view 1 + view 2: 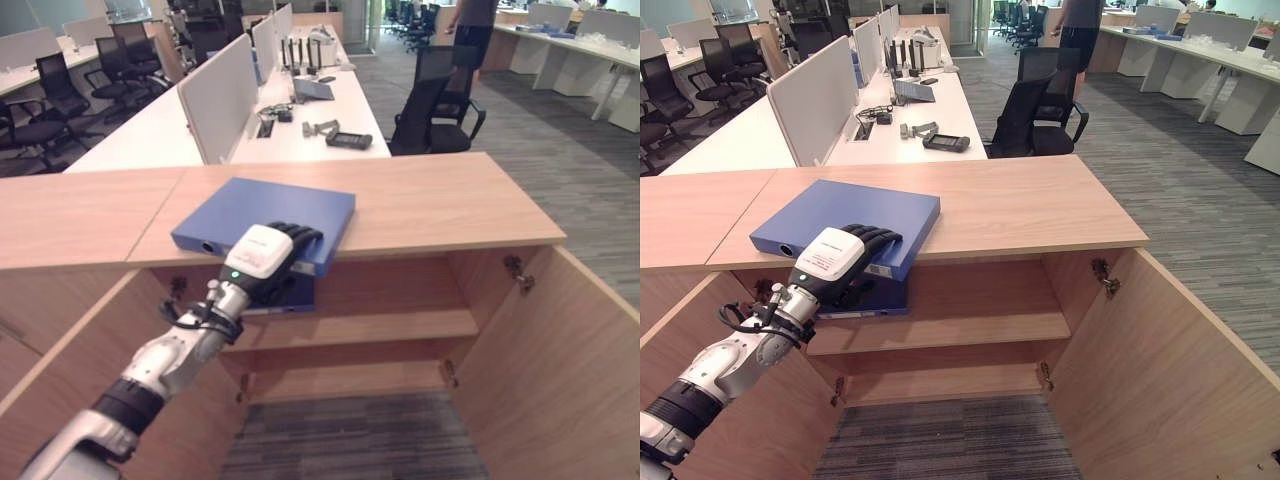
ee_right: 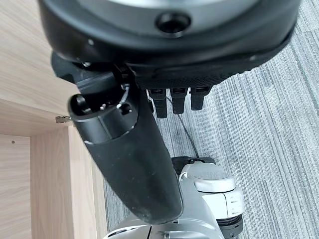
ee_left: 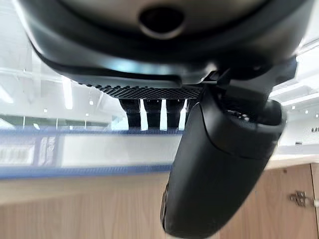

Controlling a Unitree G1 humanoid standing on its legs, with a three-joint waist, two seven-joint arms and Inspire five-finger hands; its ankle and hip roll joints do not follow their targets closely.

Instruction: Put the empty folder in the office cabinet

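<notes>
Left hand [image 1: 268, 258] reaches up w/ fingers curled over the near edge of the blue folder [image 1: 262, 215], thumb beneath, closing on it; folder lies flat atop the cabinet [image 1: 430, 205], overhanging. Right hand [image 2: 149, 124] hangs relaxed. Pick-up stage; next: draw folder off, lower to the shelf [image 1: 400, 326] inside.

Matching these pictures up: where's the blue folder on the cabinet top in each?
Left eye view: blue folder centre-left, left hand at its near edge.
Right eye view: left of centre.
Left wrist view: blue-edged band across the middle.
Right wrist view: carpet instead.
Shared landmark: cabinet top.
</notes>
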